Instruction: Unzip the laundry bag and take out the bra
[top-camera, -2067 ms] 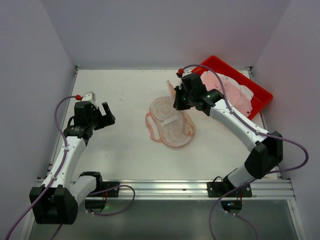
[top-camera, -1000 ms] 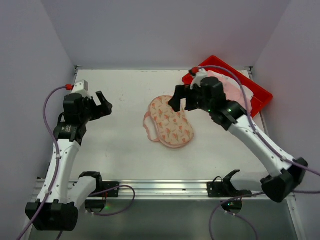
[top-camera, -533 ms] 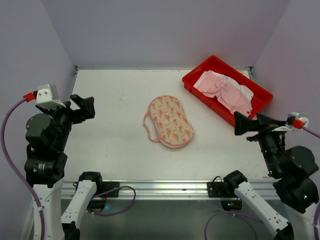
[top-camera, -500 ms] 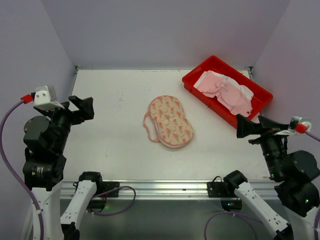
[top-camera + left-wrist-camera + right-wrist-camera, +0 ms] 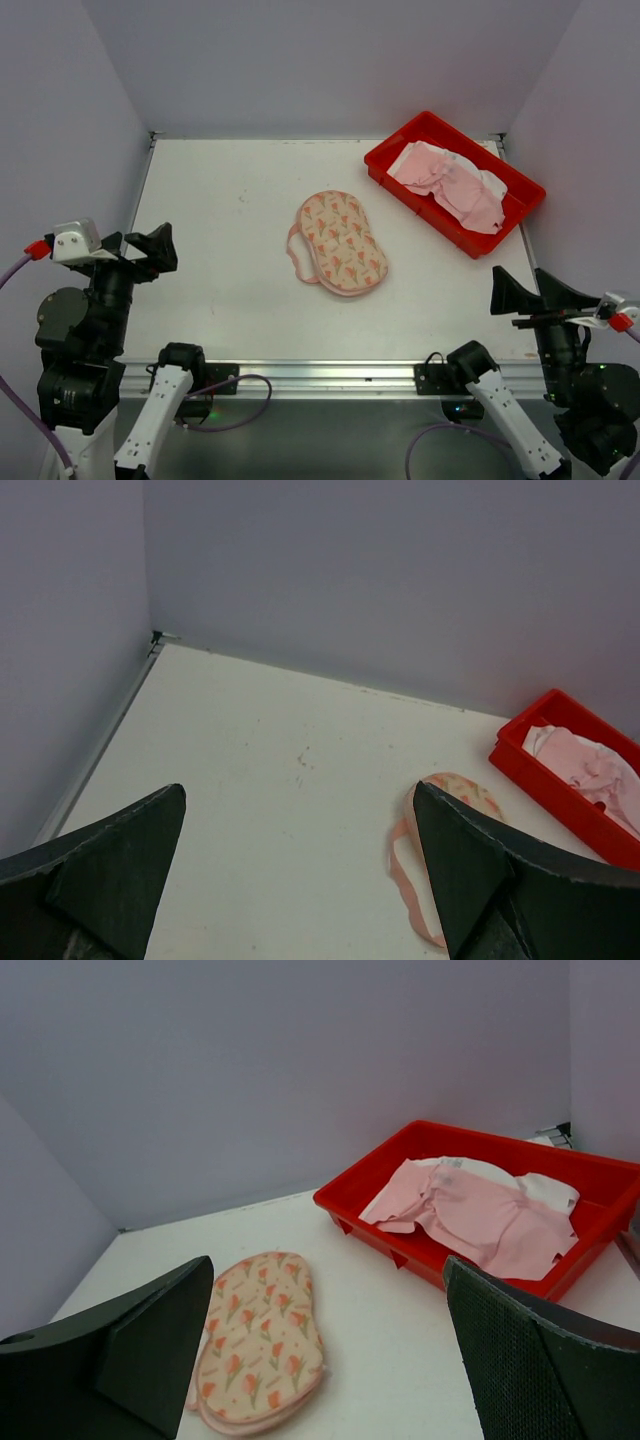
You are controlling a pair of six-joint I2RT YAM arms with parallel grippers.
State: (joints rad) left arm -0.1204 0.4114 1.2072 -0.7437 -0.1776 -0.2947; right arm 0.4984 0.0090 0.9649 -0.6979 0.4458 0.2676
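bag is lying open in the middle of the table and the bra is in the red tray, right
Not quite. The bag is not open: it lies folded shut with its printed side up, as the top external view shows. Whether it is zipped cannot be told. The rest holds: it is mid-table, and the bra lies in the red tray.

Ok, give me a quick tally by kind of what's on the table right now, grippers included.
Laundry bag, closed, mid-table: 1
Red tray, far right corner: 1
Bra, lying in the tray: 1
Grippers, left and right, both open and empty: 2
Total: 5
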